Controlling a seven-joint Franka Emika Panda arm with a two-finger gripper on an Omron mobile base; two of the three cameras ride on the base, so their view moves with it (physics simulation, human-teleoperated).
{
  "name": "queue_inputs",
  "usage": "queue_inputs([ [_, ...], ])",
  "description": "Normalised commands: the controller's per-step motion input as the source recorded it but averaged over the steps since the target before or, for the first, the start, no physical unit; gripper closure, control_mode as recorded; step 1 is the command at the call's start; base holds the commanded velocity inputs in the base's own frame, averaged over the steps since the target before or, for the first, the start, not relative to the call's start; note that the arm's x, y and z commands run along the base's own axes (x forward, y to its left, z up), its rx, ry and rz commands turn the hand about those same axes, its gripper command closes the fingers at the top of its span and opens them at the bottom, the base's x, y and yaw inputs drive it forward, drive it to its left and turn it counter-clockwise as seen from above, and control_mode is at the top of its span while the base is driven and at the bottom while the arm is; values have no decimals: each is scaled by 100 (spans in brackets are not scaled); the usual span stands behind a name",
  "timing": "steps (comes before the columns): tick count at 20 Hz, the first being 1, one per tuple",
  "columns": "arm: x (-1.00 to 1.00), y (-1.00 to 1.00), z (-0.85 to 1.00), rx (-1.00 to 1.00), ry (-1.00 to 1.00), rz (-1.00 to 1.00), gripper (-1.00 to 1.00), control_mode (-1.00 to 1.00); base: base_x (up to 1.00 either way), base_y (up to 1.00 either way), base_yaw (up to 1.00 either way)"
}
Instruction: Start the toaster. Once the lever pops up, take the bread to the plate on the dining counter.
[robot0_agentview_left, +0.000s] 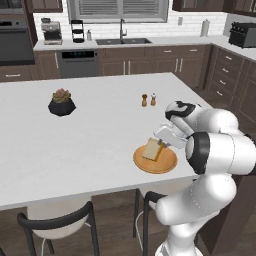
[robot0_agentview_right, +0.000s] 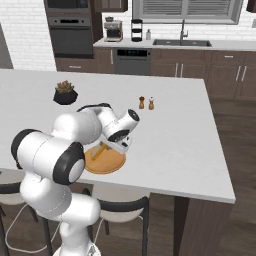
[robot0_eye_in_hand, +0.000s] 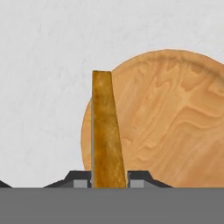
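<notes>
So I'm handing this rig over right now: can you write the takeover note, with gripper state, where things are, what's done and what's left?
Gripper: fingers either side of the bread, slice held on edge between them; whether the grip is firm or just easing off I cannot tell.
Bread: tilted over the plate, lower edge at or near the plate's surface; contact not clear.
Plate: on the dining counter, near its front edge, above a stool.
Toaster: on the back counter, far right.
Done: bread brought to the plate.
Left: let go so the slice lies flat on the plate, then lift the arm away.
</notes>
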Motion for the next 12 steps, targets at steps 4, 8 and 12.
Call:
queue_inputs([
  [4,0,0,-6,0,-1,-1,100,-100,0,0,0],
  [8,0,0,0,0,0,0,-100,-100,0,0,0],
  [12,7,0,0,0,0,0,-100,-100,0,0,0],
])
